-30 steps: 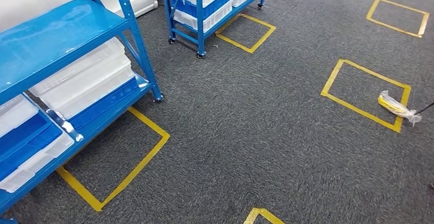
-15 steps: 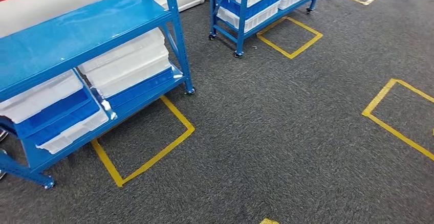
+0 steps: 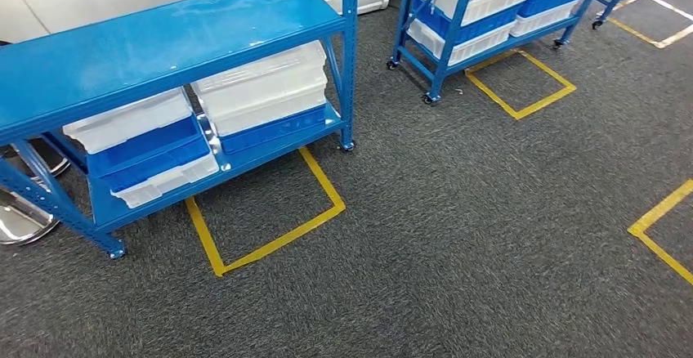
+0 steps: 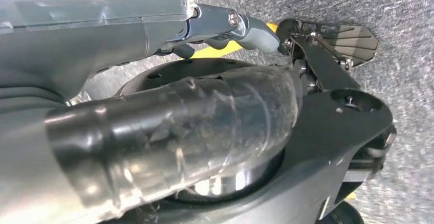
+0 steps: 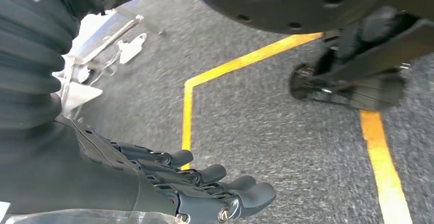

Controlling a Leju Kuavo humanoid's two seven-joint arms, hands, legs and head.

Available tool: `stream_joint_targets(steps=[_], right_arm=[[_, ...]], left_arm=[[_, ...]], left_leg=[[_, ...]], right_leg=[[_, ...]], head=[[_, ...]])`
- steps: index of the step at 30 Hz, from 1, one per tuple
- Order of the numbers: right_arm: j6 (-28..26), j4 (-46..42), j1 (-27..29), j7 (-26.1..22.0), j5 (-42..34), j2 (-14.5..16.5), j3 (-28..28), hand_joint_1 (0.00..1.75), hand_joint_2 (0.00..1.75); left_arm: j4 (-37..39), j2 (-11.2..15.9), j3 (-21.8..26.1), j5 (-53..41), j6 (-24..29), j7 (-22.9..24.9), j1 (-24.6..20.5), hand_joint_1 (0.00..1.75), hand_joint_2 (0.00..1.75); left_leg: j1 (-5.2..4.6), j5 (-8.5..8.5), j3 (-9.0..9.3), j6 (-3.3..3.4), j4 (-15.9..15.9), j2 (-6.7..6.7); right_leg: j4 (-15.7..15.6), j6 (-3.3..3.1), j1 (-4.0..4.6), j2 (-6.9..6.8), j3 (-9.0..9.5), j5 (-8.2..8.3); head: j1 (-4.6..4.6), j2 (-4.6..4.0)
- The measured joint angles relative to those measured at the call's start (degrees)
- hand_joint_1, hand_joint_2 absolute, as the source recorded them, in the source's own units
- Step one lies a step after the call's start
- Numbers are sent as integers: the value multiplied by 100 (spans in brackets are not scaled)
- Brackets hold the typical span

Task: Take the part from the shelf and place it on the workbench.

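Where grey carpet (image 3: 458, 235) meets blue shelf (image 3: 163, 39), right hand (image 5: 204, 188) hangs empty, fingers apart; left hand (image 4: 225, 27) unclear

Painted metal, plastic bins, rough carpet

The near shelf (image 3: 163, 35) looks like blue painted metal, its top glossy enough to catch pale reflections; the far shelf (image 3: 445, 43) at right has the same blue finish. White bins (image 3: 261, 88) and blue bins (image 3: 143, 149) look like smooth moulded plastic, the white ones slightly translucent. The floor (image 3: 458, 235) is rough, matt grey carpet, marked with smooth yellow tape (image 3: 270, 239). The right hand (image 5: 204, 191) has dark, satin-smooth fingers below a ribbed matt cover.
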Motion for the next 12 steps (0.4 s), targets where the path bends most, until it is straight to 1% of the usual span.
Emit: stream_joint_targets(steps=[1, 2, 3, 4, 5, 6, 7, 8, 9, 10, 11, 12], right_arm=[[1, 0, 5, 0, 0, -1, 0, 0, 175], [1, 1, 14, 0, 0, -1, 0, 0, 175], [1, 3, 23, 0, 0, -2, 0, 0, 175], [1, 5, 29, 0, 0, -2, 0, 0, 175], [1, 7, 32, -1, 0, -2, 0, 0, 175], [1, 9, 29, -1, 0, -2, 0, 0, 175], [1, 8, 21, -2, 0, 0, 0, 0, 175], [2, 8, 16, -1, 0, 3, 0, 0, 175], [1, 7, 16, -2, 0, 6, 0, 0, 175], [1, 7, 19, -2, 0, 7, 0, 0, 175], [1, 8, 30, -2, 0, 7, 0, 0, 175], [0, 8, 36, -2, 0, 5, 0, 0, 175]], left_arm=[[-3, -1, 0, 3, 4, -8, -3, 0, 0], [-5, -1, 0, 7, 9, -18, -5, 0, 0], [-8, -1, 0, 11, 15, -30, -12, 0, 0], [-11, -1, 0, 15, 22, -39, -21, 0, 0], [-11, -1, 0, 17, 27, -45, -27, 0, 0], [-12, 0, 0, 19, 33, -47, -31, 0, 0], [-12, 1, 0, 22, 39, -47, -28, 0, 0], [-12, 2, 0, 26, 43, -48, -22, 0, 0], [-12, 3, 0, 29, 46, -46, -16, 0, 0], [-12, 5, 0, 33, 49, -45, -14, 0, 0], [-13, 6, 0, 34, 50, -45, -16, 0, 0], [-13, 6, 0, 34, 50, -44, -17, 0, 0]], left_leg=[[5, -9, 4, -13, 22, -96], [14, -22, -4, -31, 48, -183], [11, -38, -25, -57, 88, -264], [10, -46, -55, -87, 119, -337], [9, -45, -95, -117, 134, -400], [9, -36, -128, -149, 139, -467], [20, -22, -150, -179, 133, -537], [26, -30, -170, -204, 155, -512], [24, -91, -211, -227, 252, -379], [22, -217, -301, -247, 457, -185], [22, -396, -444, -265, 771, 42], [21, -503, -528, -277, 948, 167]], right_leg=[[-298, 0, -11, 45, 107, 240], [-670, -6, -32, 177, 253, 455], [-1004, -14, -47, 333, 379, 607], [-1233, -28, -60, 462, 460, 691], [-1314, -50, -59, 535, 482, 690], [-1325, -75, -47, 504, 477, 686], [-1333, -112, -51, 426, 478, 697], [-1352, -150, -52, 341, 493, 707], [-1378, -191, -58, 256, 511, 716], [-1403, -233, -60, 163, 524, 724], [-1414, -263, -47, 69, 535, 724], [-1419, -280, -39, 25, 538, 722]], head=[[1, 0], [2, 0], [2, 0], [0, 0], [0, 0], [-1, 0], [-2, 0], [-1, 0], [-2, 0], [-3, 0], [-4, 0], [-6, 0]])
